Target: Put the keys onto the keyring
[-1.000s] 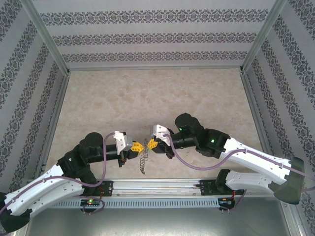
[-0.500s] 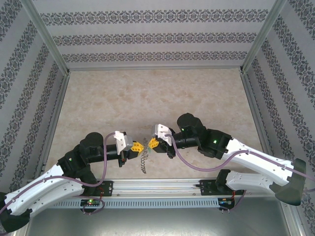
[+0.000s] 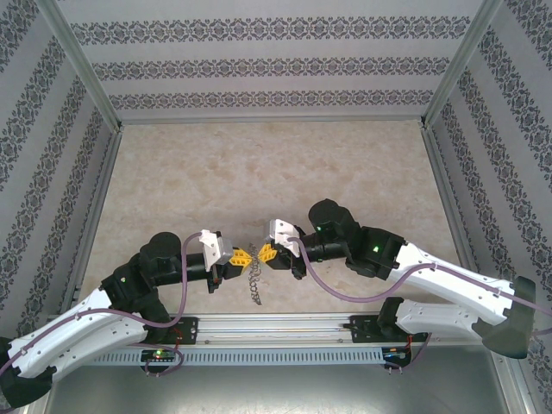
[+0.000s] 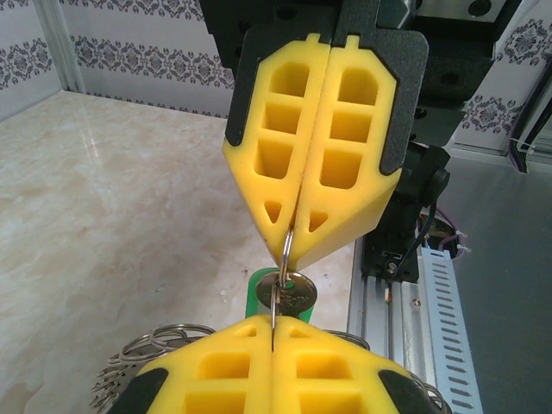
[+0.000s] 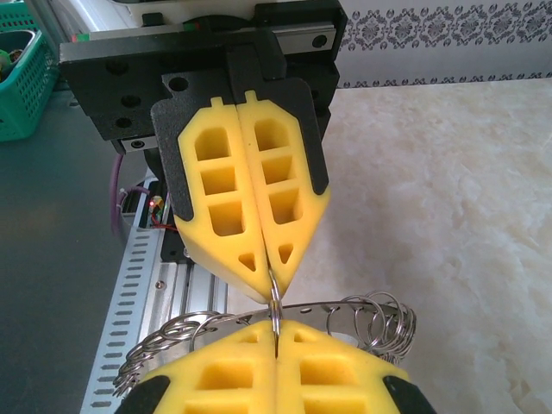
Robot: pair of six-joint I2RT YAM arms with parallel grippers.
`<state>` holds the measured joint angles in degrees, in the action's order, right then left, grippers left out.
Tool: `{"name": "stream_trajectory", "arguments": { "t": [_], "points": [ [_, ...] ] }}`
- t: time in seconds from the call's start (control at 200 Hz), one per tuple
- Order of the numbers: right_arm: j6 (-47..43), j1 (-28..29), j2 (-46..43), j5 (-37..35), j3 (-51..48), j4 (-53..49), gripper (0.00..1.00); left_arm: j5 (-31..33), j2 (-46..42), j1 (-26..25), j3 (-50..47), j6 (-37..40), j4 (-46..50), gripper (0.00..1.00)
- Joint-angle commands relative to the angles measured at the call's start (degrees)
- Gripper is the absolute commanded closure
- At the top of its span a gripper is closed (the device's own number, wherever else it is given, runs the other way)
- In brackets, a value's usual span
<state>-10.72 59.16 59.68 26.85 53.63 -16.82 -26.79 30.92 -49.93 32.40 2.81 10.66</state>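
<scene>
Evidently both pincers are clenched, tip to tip: right gripper (image 4: 291, 257) pinches a keyring (image 5: 371, 323) loop beside the keys (image 4: 291, 291); left gripper (image 4: 274, 335) catch unclear. Green basket (image 5: 21, 82), contents indistinct.

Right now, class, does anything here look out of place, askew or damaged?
Nothing looks spilled or damaged. One oddity: the keyring dangles between the shut left claw and right claw, which meet tip to tip pinching one thin wire loop, with the green-headed key at that pinch.
</scene>
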Motion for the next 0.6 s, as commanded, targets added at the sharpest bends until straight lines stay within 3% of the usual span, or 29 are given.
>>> {"name": "stream_trajectory", "arguments": {
  "t": [0.0,0.6],
  "points": [
    [0.4,0.6,0.4,0.2,1.7,1.2,1.0,-0.7,-0.9,-0.7,0.6,1.1,-3.9,1.0],
    [0.6,0.6,-1.2,-2.3,0.8,2.2,1.0,-0.8,-0.9,-0.7,0.6,1.0,-3.9,1.0]
  ]
}}
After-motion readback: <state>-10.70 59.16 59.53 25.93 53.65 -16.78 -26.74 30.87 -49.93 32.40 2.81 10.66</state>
